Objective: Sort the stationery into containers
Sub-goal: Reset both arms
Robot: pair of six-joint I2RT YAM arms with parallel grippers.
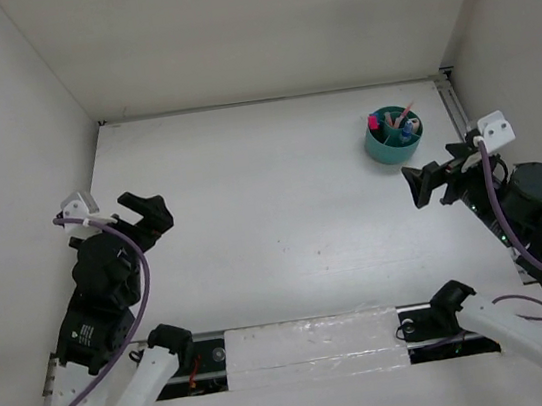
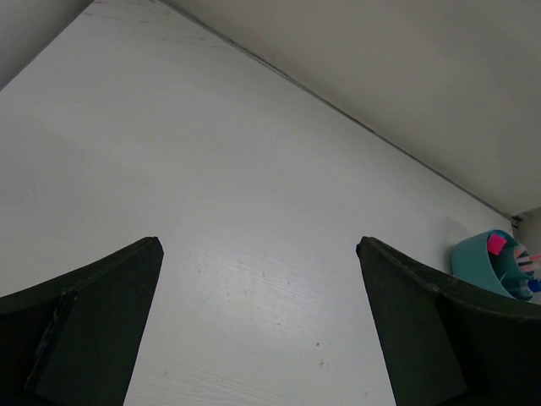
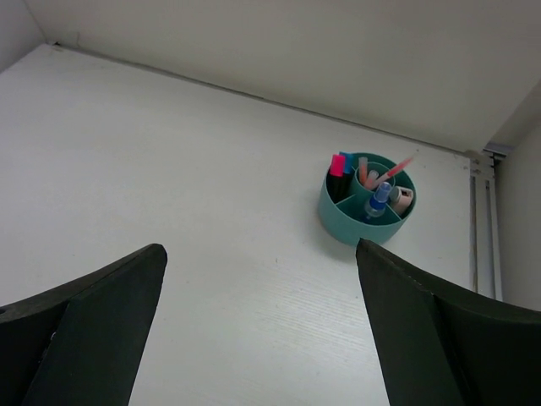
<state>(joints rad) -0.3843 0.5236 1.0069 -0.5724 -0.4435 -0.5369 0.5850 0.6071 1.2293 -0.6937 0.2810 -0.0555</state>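
Organiser point(image 1: 386, 153), teal, sits upper right in the top view, with markers point(image 3: 337, 166), pencils point(image 3: 399, 167) and bottle point(image 3: 378, 200) inside. Left gripper point(image 1: 157, 217) and right gripper point(image 1: 418, 187): jaws spread wide, holding nothing.

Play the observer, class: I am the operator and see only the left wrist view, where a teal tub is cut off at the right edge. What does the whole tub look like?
Observer: The right wrist view shows the whole teal organiser. It is round, with a central cup and a divided outer ring.
Operator: Is there anything I cannot make out inside it?
Observer: A clear blue-capped bottle stands in the ring compartment nearest that camera.
Operator: Where is the other arm?
Observer: In the top view the right gripper sits on the near side of the organiser and does not touch it. It is open and holds nothing.
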